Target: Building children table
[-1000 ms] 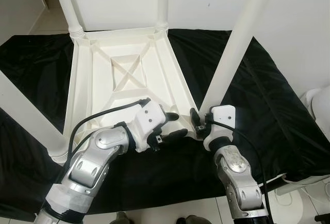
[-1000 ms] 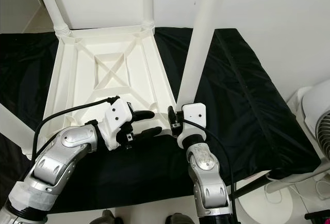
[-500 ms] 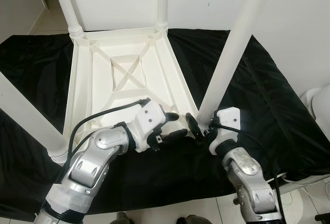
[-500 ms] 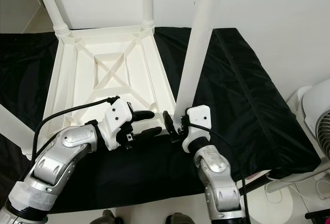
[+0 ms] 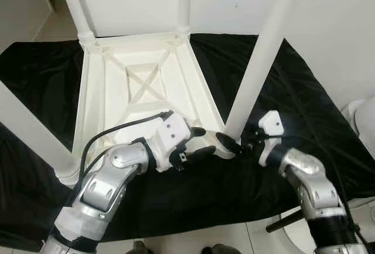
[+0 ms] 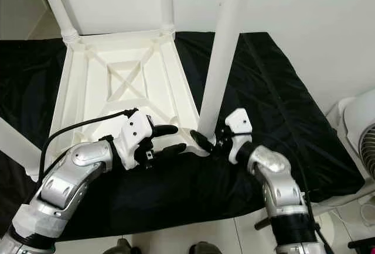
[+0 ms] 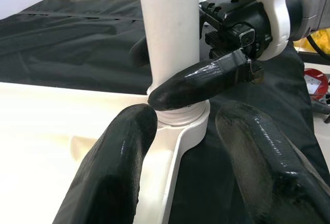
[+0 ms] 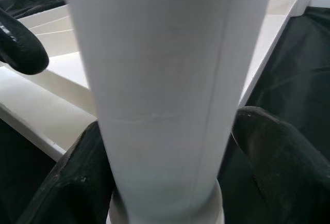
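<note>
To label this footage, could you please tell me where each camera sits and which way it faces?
Eye views: head, looking down at the upturned white table; both arms show.
Left wrist view: along the left gripper, at the table leg and right gripper.
Right wrist view: along the right gripper, close on the leg.
All share that leg.

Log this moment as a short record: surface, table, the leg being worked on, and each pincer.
surface: black cloth
table: white tabletop, upside down, legs pointing up
leg in work: white leg standing in the near corner socket on the robot's right
right pincer: fingers either side of that leg's base
left pincer: open, at the tabletop's near edge beside the same corner
</note>
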